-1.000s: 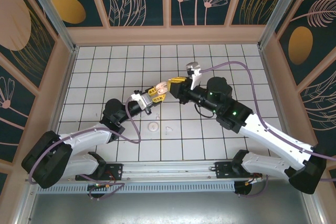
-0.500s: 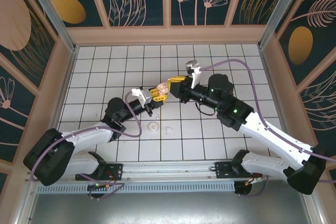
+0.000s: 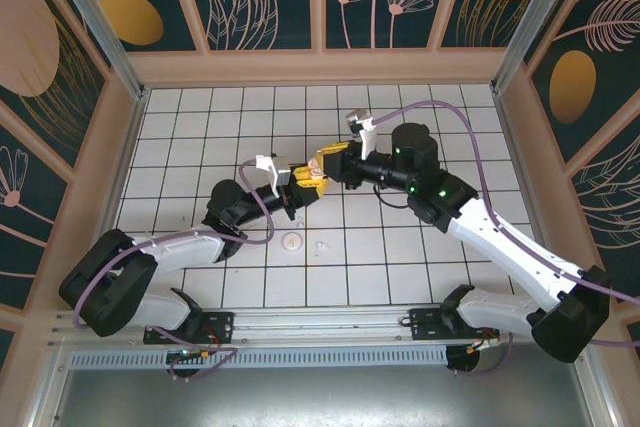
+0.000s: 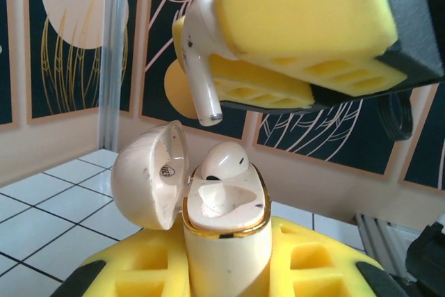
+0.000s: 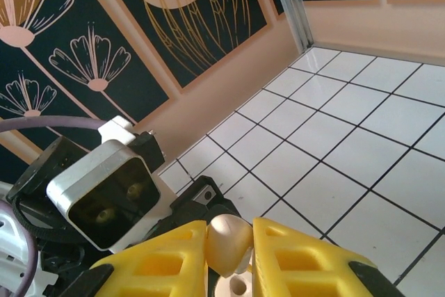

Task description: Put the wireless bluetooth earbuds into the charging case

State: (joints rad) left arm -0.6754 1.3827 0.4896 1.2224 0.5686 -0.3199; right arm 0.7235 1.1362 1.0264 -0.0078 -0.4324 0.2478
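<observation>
The left hand [image 3: 299,185] was clenched on the single charging case [image 4: 226,262], upright, its lid [image 4: 148,175] hinged open to the left; a tiny mark inside the lid was too small to read. Count two: the seated earbud [image 4: 224,161] rested in one well, the held earbud [image 4: 197,60] hung just above, stem down, pinched in the right hand [image 3: 328,161]. They met above the middle of the desk [image 3: 180,137], walls [image 3: 320,67] well apart, open room all round; one white disc [image 3: 291,240] lay nearby.

One earbud [image 4: 224,161] sits in the charging case [image 4: 226,262]; a second earbud [image 4: 198,67] hangs above.
</observation>
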